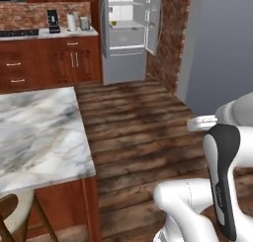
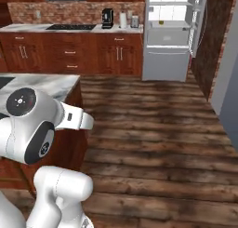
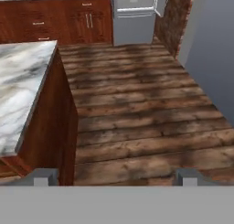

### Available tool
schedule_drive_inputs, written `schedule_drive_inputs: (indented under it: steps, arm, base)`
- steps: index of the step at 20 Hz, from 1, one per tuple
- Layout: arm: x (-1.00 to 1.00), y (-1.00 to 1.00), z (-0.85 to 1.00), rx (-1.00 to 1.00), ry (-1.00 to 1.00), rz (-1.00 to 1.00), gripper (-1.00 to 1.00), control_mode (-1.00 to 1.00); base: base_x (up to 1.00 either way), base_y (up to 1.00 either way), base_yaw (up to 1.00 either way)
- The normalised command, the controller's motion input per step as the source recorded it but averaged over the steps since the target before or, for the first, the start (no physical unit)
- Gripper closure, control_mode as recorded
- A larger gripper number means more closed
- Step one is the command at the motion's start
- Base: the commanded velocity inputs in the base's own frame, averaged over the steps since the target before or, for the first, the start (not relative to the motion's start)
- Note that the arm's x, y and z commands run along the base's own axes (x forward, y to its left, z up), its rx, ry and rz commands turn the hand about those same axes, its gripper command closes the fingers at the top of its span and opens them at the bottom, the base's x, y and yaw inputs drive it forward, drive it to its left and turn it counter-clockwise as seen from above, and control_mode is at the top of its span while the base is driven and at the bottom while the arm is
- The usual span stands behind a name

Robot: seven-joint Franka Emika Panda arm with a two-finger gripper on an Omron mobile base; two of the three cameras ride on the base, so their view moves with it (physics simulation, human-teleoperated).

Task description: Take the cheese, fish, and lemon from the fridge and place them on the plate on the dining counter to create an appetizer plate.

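Dining counter point(image 1: 39, 132) fills the left, its marble top holding something dark and flat at the left edge, well apart from the fridge point(image 1: 129, 36) standing open across the wooden floor point(image 1: 143, 127), something small and yellow on its shelf. Gripper point(image 3: 117, 177), fingertips spread wide, grips nothing above the floor beside the counter.

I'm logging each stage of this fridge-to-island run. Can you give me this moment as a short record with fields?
fridge: tall grey-silver fridge at the far wall, doors open, white shelves showing
on shelf: small yellow item, too small to identify
dining counter: white-grey marble island top to the left
gripper: two-finger gripper open, empty, above the brown plank floor
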Motion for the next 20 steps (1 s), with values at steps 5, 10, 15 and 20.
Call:
schedule_drive_inputs:
  steps: [5, 10, 15, 20]
  arm:
    - [0.0, 0.0, 0.0, 0.0, 0.0, 0.0, -1.0, 1.0]
    - [0.0, 0.0, 0.0, 0.0, 0.0, 0.0, -1.0, 1.0]
    - [0.0, 0.0, 0.0, 0.0, 0.0, 0.0, -1.0, 1.0]
    - [0.0, 0.0, 0.0, 0.0, 0.0, 0.0, -1.0, 1.0]
  base:
    - [1.0, -1.0, 0.34]
    - [0.77, -1.0, 0.17]
    - [0.45, -1.0, 0.04]
    - [0.92, -0.3, 0.0]
